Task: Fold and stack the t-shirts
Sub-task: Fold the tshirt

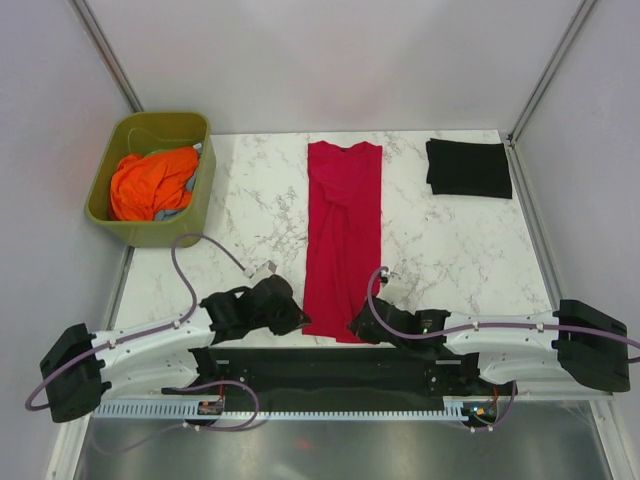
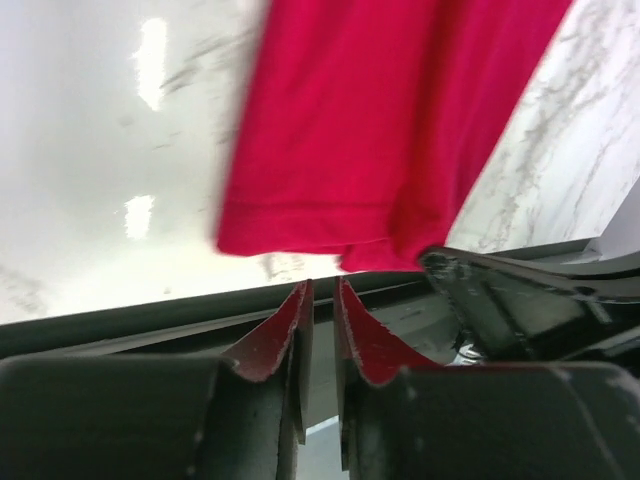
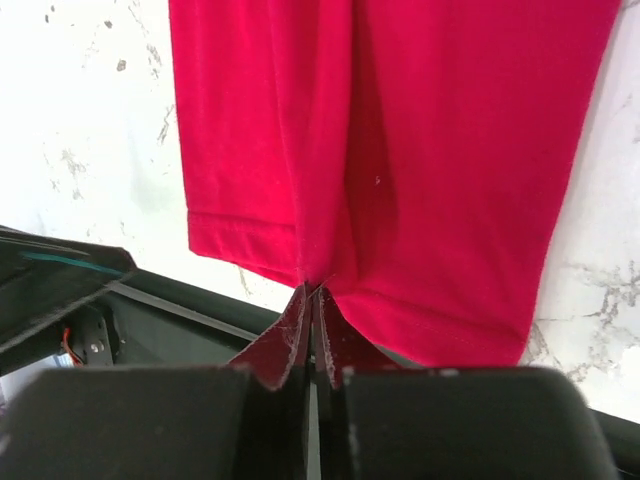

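Before lifting anything, check both holds on the crimson t-shirt (image 1: pixel 343 235), lying as a long narrow strip down the middle of the desk (image 1: pixel 455 245), collar at the far end, hem at the near edge. Right claw (image 3: pixel 312 290): pressed together right on the hem, with a crease running up from the tips, so judged to be pinching the cloth. Left claw (image 2: pixel 322 288): parted by a narrow slit, nothing between the fingers, sitting just short of the hem's left corner and apart from it.

Probably about to fold the strip crosswise, hem toward collar. To do that well, ease the left claw forward over the hem edge and close on all layers near the left corner. Make sure the right hold sits as near the right corner, to match. Raise both corners together, only just off the desk, keeping the hem taut between them to avoid a sag in the middle. Carry straight along the strip, not sideways, and lay the hem square on the collar end. Let go only once flat.

Keep clear of the black t-shirt (image 1: pixel 468 168), already folded at the far right corner and likely the partner for the stack. Ignore the olive tub (image 1: pixel 205 190) at far left.
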